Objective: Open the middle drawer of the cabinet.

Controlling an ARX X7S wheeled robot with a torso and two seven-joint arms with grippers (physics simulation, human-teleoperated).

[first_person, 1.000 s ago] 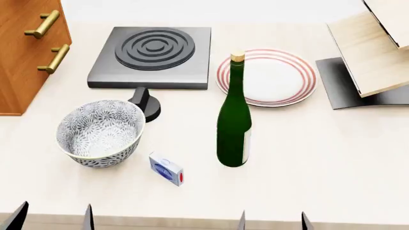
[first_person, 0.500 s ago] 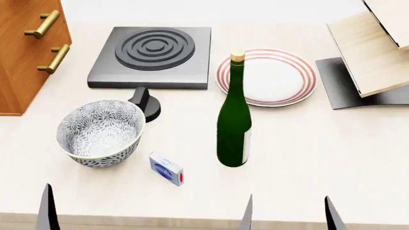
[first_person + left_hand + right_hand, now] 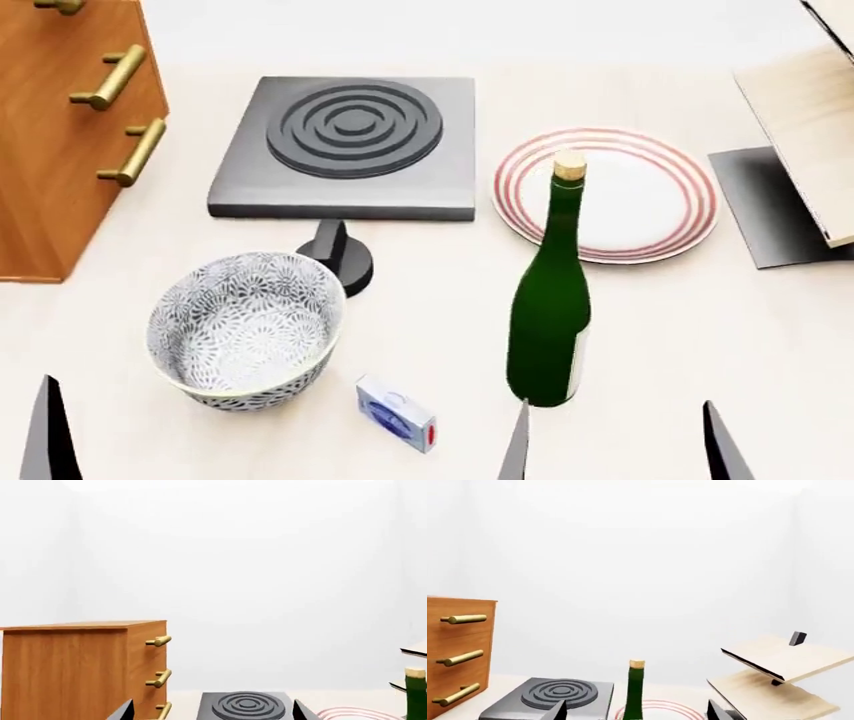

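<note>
The cabinet (image 3: 60,150) stands at the far left of the desk (image 3: 694,330), next to the grey hotplate (image 3: 350,150). The middle drawer (image 3: 114,78) looks shut, and nothing touches its brass handle. Both grippers sit low by the near edge, far from it. The left gripper (image 3: 208,711) and the right gripper (image 3: 637,711) have their fingers spread wide and hold nothing. The green bottle (image 3: 550,290) stands near the plate (image 3: 607,195).
</note>
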